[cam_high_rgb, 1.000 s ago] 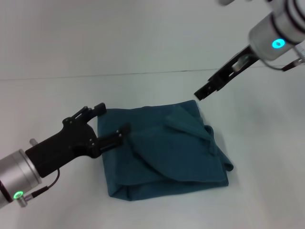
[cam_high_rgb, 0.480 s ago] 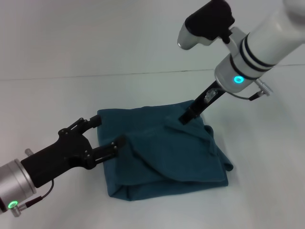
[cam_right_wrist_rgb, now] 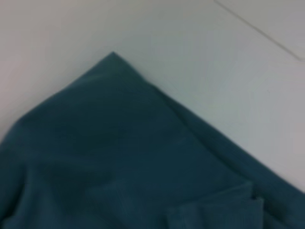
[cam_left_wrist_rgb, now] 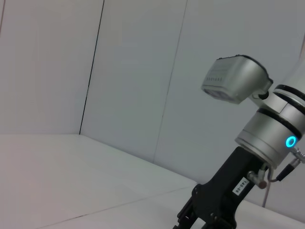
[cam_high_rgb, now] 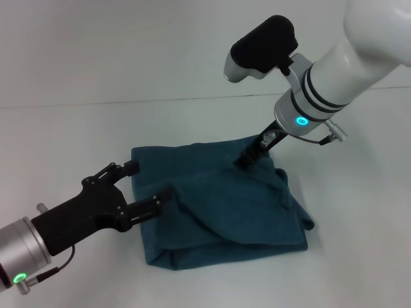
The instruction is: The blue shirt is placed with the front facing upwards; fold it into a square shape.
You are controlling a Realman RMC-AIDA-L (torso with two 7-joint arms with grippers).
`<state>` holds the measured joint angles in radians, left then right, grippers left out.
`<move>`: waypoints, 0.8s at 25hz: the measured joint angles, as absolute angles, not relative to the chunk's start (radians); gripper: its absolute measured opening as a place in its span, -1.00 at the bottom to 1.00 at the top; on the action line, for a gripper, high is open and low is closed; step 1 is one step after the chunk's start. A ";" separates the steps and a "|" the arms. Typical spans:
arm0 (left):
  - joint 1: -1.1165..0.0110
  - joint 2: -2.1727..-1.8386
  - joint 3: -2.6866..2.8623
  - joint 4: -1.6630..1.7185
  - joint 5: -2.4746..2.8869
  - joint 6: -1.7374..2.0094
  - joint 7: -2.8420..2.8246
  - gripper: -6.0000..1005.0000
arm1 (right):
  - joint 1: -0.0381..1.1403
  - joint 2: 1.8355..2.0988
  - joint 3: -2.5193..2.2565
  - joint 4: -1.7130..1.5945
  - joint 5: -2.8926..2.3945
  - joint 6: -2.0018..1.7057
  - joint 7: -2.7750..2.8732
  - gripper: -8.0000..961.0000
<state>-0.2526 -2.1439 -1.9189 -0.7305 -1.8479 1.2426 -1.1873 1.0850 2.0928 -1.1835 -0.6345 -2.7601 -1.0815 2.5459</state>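
The blue shirt (cam_high_rgb: 225, 205) lies on the white table (cam_high_rgb: 70, 141) at centre, folded into a rough, lumpy square, dark teal all over, no print showing. Far-left corner is neat and pointed; the right edge is untidy, with a loose fold bulging out at the near-right. A diagonal flap crosses the top from far-left to near-right, and a small ridge of cloth stands up near the far-right corner. Left gripper (cam_high_rgb: 149, 186) is at the shirt's left edge, jaws spread wide: the far finger by the far-left corner, the near finger over the left side of the cloth, holding nothing. Right gripper (cam_high_rgb: 245, 160) points down onto the far-right part of the shirt, its tip touching the ridge; its jaws are partly open; cannot tell whether they are moving.
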 joint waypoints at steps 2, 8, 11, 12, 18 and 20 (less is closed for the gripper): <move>-0.253 -2.145 -1.919 -0.730 -1.848 1.243 -1.187 0.86 | 1.080 2.092 -1.195 -0.634 -2.761 -1.066 2.555 0.22; -0.254 -2.145 -1.919 -0.729 -1.848 1.241 -1.187 0.86 | 1.077 2.090 -1.198 -0.623 -2.762 -1.050 2.556 -0.13; -0.256 -2.145 -1.919 -0.729 -1.848 1.239 -1.187 0.86 | 1.072 2.087 -1.195 -0.623 -2.762 -1.045 2.562 -0.29; -0.257 -2.144 -1.920 -0.729 -1.848 1.238 -1.187 0.86 | 1.069 2.085 -1.194 -0.624 -2.762 -1.047 2.566 -0.34; -0.259 -2.147 -1.943 -0.726 -1.848 1.234 -1.187 0.86 | 1.033 2.069 -1.171 -0.648 -2.763 -1.060 2.582 -0.81; -0.259 -2.147 -1.956 -0.719 -1.848 1.239 -1.187 0.86 | 1.023 2.065 -1.150 -0.648 -2.763 -1.060 2.582 -0.91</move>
